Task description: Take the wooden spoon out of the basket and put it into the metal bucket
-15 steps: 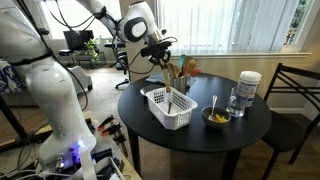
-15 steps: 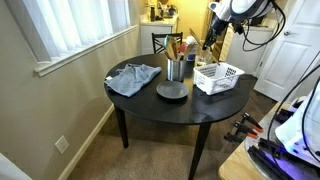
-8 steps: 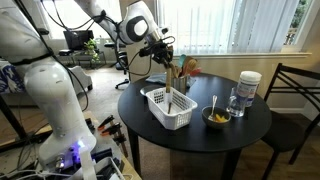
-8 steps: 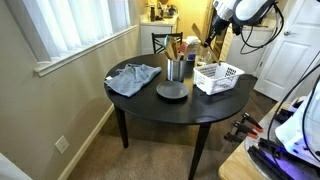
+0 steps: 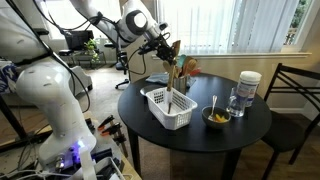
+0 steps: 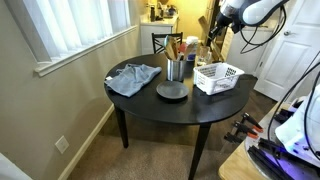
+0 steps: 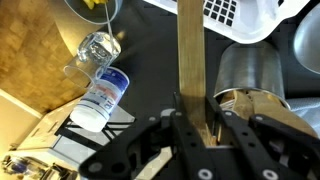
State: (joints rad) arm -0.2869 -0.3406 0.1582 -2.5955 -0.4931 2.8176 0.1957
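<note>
My gripper [image 7: 198, 125] is shut on the light tan wooden spoon [image 7: 191, 45], whose handle runs straight out from between the fingers. In both exterior views the gripper [image 5: 161, 45] [image 6: 214, 23] hangs in the air above the far side of the round table, and the spoon [image 5: 168, 62] points down from it. The white slotted basket [image 5: 167, 108] [image 6: 218, 77] stands below and in front; its corner shows in the wrist view [image 7: 243, 12]. The grey metal bucket [image 5: 179, 82] [image 6: 176, 69] [image 7: 250, 72] stands beside the basket and holds several brown utensils.
A bowl with yellow contents [image 5: 216, 118], a clear glass [image 5: 235, 102] and a white canister with a white lid [image 5: 249, 87] stand on the table. A blue cloth [image 6: 133, 78] and a dark round plate [image 6: 172, 91] lie there too. A chair [image 5: 295, 95] stands beside the table.
The gripper has risen a little with the spoon in it and tilted markedly; the spoon's lower end is higher above the basket than before.
</note>
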